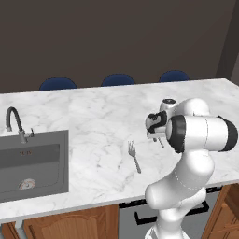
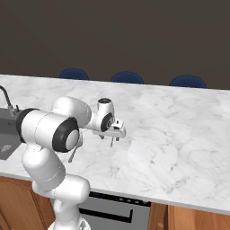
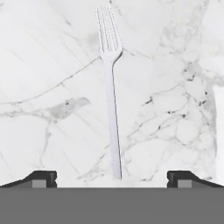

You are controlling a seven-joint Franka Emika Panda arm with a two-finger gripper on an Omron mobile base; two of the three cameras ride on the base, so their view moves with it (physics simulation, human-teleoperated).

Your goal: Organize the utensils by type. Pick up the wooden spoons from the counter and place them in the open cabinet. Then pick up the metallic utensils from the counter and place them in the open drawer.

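Observation:
A grey metal fork [image 1: 134, 156] lies flat on the white marble counter [image 1: 93, 116], tines pointing away from the front edge. My gripper [image 1: 159, 140] hovers open just right of it, above the counter [image 2: 179, 126], with nothing between its fingers. In the right base view the gripper [image 2: 110, 139] points down. In the hand view the fork [image 3: 111, 100] runs up the middle, its handle end between my open gripper's [image 3: 112, 178] fingertips and its tines at the top. The wooden spoons and the drawer are out of view.
A grey sink [image 1: 32, 163] with a dark faucet [image 1: 14, 123] is set in the counter at the left. Three blue chair backs [image 1: 116, 80] line the far edge. Brown cabinet fronts [image 1: 70, 226] and a grey appliance front [image 1: 140, 214] sit under the counter.

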